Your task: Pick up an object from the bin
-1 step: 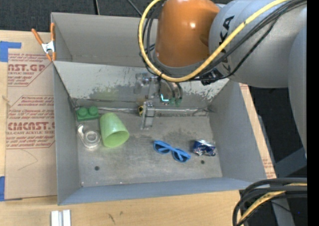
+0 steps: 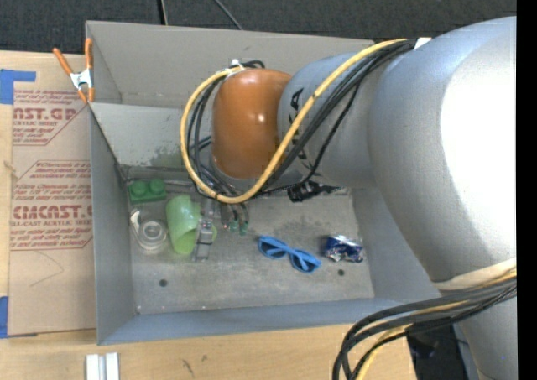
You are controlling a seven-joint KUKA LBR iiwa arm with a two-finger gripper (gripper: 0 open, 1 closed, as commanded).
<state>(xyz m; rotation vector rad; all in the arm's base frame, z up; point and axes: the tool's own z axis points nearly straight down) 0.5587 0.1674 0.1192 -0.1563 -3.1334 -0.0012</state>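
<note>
My gripper (image 2: 206,234) hangs below the orange wrist cover, low in the left half of the bin, its metal fingertips close to the floor. Right beside it on the left lies a light green plastic cup (image 2: 181,223) on its side, touching or nearly touching the fingers. Further left sits a clear tape roll (image 2: 150,234), and behind that a dark green toy brick (image 2: 147,191) against the back wall. Whether anything sits between the fingers is hidden.
Blue toy sunglasses (image 2: 289,252) lie on the bin floor to the right of the gripper, and a crumpled blue and white wrapper (image 2: 343,248) beyond them. The big grey arm covers the bin's right side and back.
</note>
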